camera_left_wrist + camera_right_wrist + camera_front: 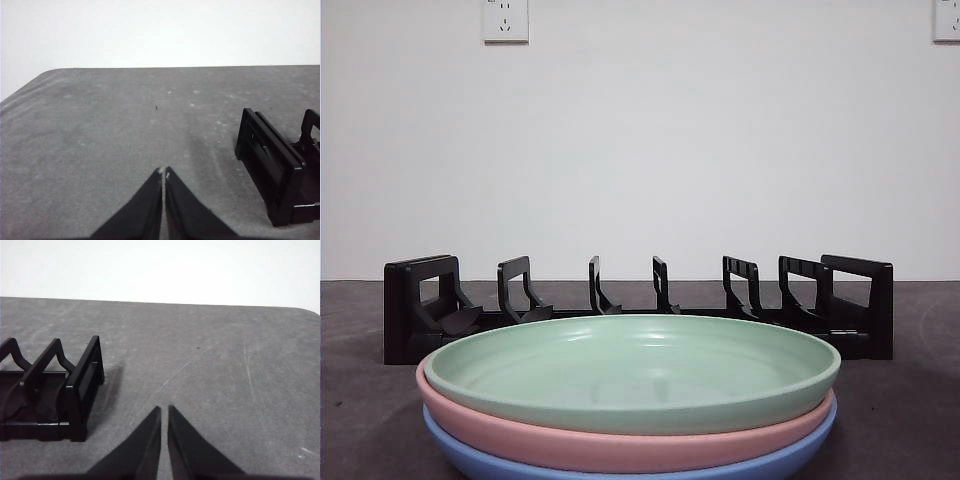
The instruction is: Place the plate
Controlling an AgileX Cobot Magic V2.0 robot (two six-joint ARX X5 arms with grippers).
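Observation:
Three plates lie stacked near the front of the table: a green plate (632,372) on top, a pink plate (620,440) under it, and a blue plate (620,468) at the bottom. Behind them stands a black plate rack (640,305) with several upright dividers, all slots empty. My left gripper (163,172) is shut and empty above bare table, with one end of the rack (280,167) beside it. My right gripper (164,409) is shut and empty, with the rack's other end (55,390) beside it. Neither gripper shows in the front view.
The grey table (910,420) runs to a white wall with two sockets (505,20) high up. The table's rounded corners show in both wrist views.

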